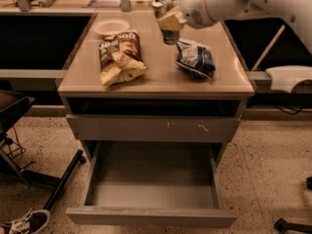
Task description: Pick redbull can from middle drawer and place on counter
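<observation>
Near the top middle of the frame, your gripper (168, 23) hangs over the back part of the counter (161, 79). Its tan fingers (174, 19) look closed around the redbull can (161, 3). The can is up in the air and tipped over a bit, with its shiny top at the upper left of the gripper.

Down at the bottom of the frame, the middle drawer (151, 196) is pulled out, and its floor shows nothing on it.

I think the can is small and light. Its metal sides are smooth and slippery, and they are thin, so a hard squeeze could dent them. Hold it around the middle of its sides, not by the top.

Just below the gripper lies a blue chip bag (196, 58), and a brown chip bag (119, 57) lies to the left. Stand the can on a bare flat spot, because a slim can tips easily on a lumpy bag.
</observation>
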`<state>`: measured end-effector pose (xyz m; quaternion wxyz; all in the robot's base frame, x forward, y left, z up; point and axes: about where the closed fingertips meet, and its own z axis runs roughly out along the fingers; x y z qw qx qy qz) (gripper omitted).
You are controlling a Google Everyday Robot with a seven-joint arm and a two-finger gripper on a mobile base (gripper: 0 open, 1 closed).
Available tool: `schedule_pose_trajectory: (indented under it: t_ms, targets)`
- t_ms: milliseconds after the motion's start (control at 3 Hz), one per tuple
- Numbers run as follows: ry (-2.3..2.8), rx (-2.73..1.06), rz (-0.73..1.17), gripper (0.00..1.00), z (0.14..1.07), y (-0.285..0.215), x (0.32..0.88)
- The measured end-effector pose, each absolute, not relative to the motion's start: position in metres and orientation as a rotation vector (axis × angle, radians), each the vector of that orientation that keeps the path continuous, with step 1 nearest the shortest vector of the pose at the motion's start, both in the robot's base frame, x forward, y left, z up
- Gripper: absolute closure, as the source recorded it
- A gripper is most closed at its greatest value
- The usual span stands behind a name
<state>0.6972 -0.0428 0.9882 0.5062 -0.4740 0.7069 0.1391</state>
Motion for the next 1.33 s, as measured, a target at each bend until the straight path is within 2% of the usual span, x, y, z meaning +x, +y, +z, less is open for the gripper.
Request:
schedule_pose_trajectory:
  t_ms: [333,667,1000,1333]
  targets:
    - [1.721,-1.109,0.322,1.00,0.976,-0.036,0.757]
    - [1.774,-1.099,0.355,1.00,0.943,-0.039,0.787]
    - [1.777,-1.095,0.357,0.82,0.939,-0.040,0.791]
    - [1.777,-1.096,0.357,0.58,0.939,-0.040,0.791]
